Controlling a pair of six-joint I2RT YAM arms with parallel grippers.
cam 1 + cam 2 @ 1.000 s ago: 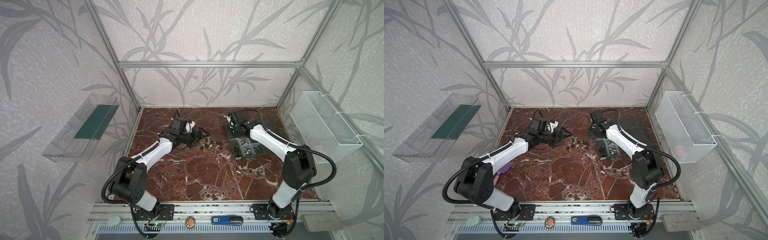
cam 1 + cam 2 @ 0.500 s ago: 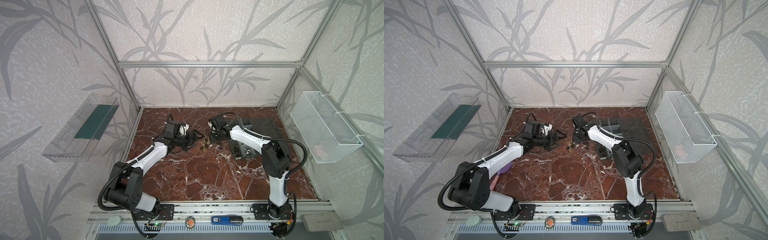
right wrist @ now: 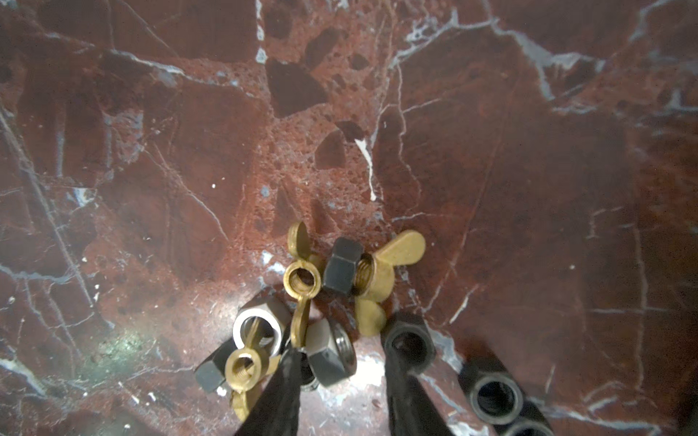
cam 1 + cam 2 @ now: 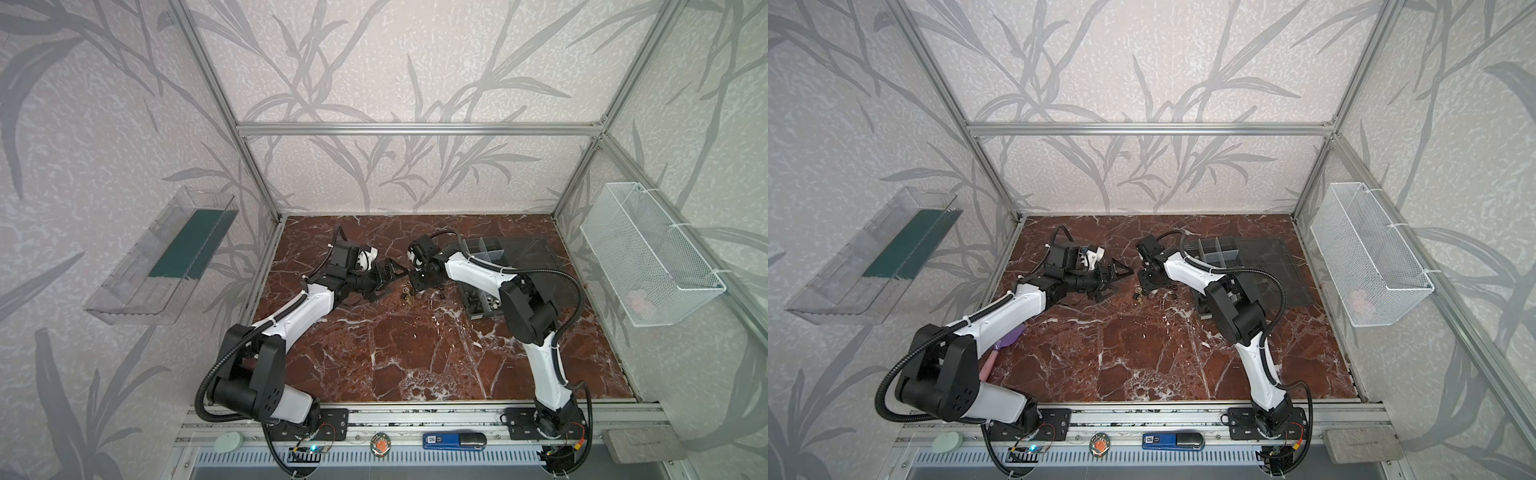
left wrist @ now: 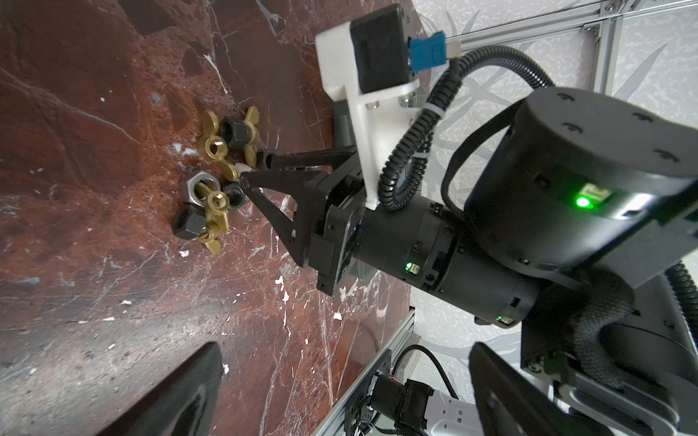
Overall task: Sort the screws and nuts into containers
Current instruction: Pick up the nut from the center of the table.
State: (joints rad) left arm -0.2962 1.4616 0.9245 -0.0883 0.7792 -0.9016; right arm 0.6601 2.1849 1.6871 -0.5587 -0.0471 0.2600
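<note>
The screws and nuts form a small pile point(image 4: 406, 293) point(image 4: 1140, 296) on the red marble floor. It holds brass wing nuts point(image 3: 377, 271), black hex nuts point(image 3: 342, 270) and a silver hex nut point(image 3: 258, 324). My right gripper point(image 3: 342, 353) point(image 4: 415, 286) is down at the pile, open, and its fingers straddle a grey hex nut point(image 3: 330, 358) with a gap on one side. The left wrist view shows that gripper's tips point(image 5: 255, 170) at the pile's edge. My left gripper point(image 5: 340, 396) point(image 4: 388, 276) hovers wide open and empty just left of the pile. The containers point(image 4: 482, 305) point(image 4: 1214, 253) lie to the right, partly hidden by my right arm.
The box's smoky lid point(image 4: 519, 253) lies open to the right of it. A white wire basket point(image 4: 648, 257) hangs on the right wall and a clear bin point(image 4: 166, 257) on the left wall. A purple and pink spatula point(image 4: 1007, 338) lies under my left arm. More black nuts point(image 3: 491, 396) lie beside the pile.
My right arm swung left from the organizer box to the pile and came down on it, its jaws narrowing a little. The left gripper drew back slightly to the left, still wide open.
</note>
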